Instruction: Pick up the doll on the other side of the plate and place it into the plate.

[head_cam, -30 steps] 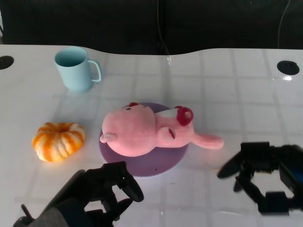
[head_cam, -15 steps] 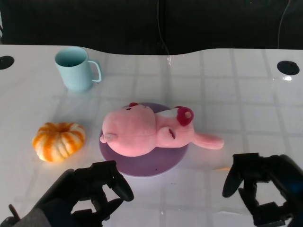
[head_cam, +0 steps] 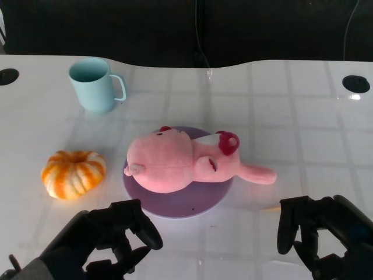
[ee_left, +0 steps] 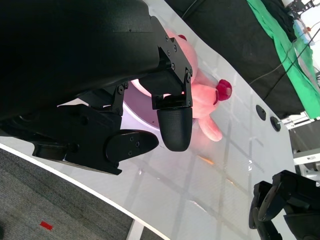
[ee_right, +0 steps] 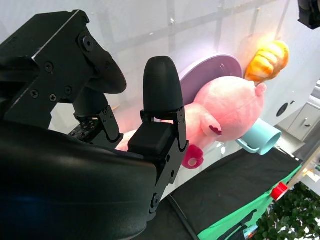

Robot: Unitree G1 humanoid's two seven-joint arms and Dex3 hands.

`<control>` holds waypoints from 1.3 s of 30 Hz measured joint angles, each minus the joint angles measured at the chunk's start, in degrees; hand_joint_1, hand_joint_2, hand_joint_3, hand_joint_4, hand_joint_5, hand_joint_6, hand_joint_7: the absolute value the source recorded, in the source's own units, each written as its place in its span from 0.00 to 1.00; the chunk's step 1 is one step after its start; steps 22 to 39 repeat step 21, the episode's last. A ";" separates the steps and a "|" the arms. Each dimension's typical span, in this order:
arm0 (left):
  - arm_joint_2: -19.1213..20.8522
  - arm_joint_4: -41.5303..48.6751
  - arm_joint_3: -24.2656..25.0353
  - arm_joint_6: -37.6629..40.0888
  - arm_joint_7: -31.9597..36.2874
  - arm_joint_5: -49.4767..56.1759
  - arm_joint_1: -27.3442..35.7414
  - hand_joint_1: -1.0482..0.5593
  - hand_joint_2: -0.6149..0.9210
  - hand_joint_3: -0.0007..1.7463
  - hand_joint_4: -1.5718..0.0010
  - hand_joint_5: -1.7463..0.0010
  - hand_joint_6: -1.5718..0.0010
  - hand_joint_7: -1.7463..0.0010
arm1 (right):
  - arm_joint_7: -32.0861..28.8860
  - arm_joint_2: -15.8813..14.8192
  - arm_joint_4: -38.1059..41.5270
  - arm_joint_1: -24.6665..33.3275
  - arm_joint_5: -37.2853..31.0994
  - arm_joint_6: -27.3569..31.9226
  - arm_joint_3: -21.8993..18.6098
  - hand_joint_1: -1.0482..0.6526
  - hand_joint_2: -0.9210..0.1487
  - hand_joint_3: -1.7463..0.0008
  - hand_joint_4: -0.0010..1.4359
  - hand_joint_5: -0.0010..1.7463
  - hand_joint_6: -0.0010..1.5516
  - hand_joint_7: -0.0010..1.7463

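Hovering low over the near edge of the tabletop, the left hand holds nothing, its fingers apart and bent. The right hand sits at the near right, likewise empty with its fingers nearly closed. Between and just beyond them lies the purple plate, and the pink doll lies on its side across it, body over the plate and one end stretching past the plate's right rim onto the tabletop. A dark red bow shows on the doll. Left of the plate, apart from it, sits an orange pumpkin. Farther back on the left stands a light blue mug, upright, its handle to the right.
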 measured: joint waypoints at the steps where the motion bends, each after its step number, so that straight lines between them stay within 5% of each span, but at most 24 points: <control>1: 0.00 0.01 0.00 0.00 0.00 0.01 0.00 0.59 0.98 0.32 0.61 0.09 0.62 0.27 | 0.03 -0.02 0.00 0.00 0.01 -0.01 0.00 0.66 0.57 0.19 0.60 1.00 0.52 0.85; 39: 0.36 0.43 -0.01 -0.93 -0.04 0.02 -0.05 0.58 0.99 0.29 0.61 0.11 0.62 0.28 | 2.43 -0.91 -1.99 0.06 1.04 2.63 -0.03 0.66 0.53 0.21 0.57 0.99 0.52 0.80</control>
